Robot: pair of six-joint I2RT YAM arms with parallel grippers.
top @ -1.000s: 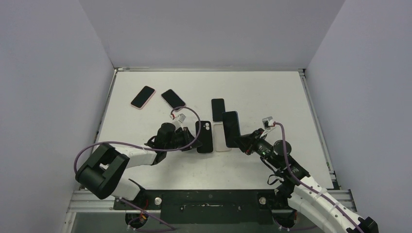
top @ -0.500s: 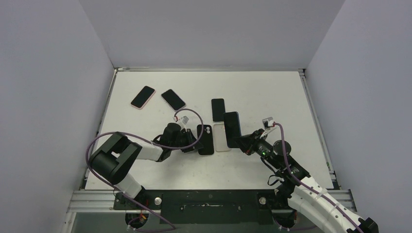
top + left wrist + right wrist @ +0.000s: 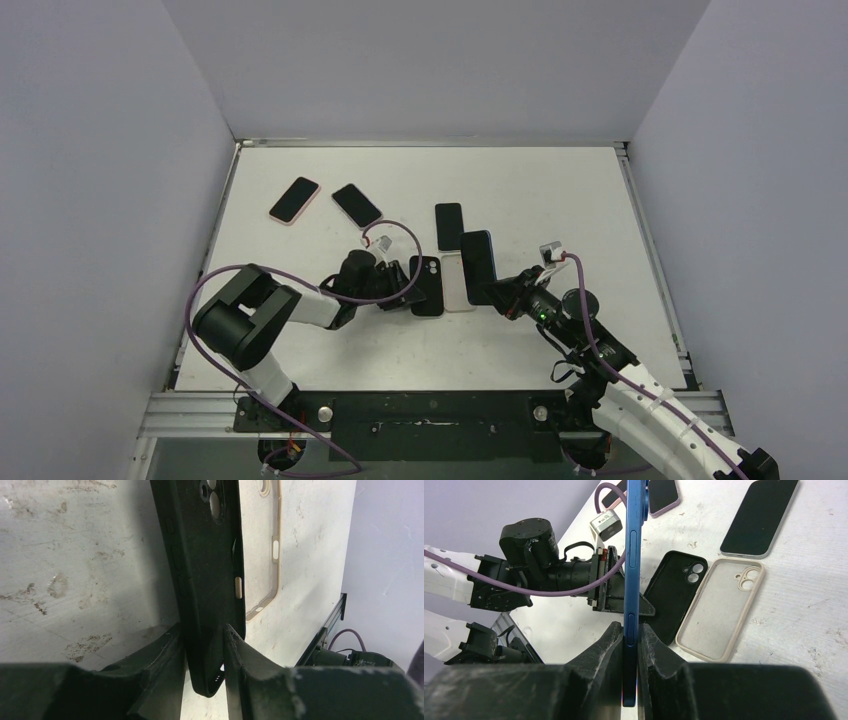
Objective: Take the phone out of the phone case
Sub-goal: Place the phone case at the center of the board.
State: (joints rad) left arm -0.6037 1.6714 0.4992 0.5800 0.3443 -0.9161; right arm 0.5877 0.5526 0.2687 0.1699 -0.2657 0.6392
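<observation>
Right wrist: right fingers [image 3: 608, 652] are clamping the blue phone [image 3: 633, 555] edge-up; left fingers [image 3: 160, 652] are straddling the black case [image 3: 205, 570], grip unclear.

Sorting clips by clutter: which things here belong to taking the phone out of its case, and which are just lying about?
In the job: blue phone, clamped in right hand; black case, its end inside left hand.

Lying about: beige case, empty; lone phone beyond it; leftmost phone; phone beside it.
</observation>
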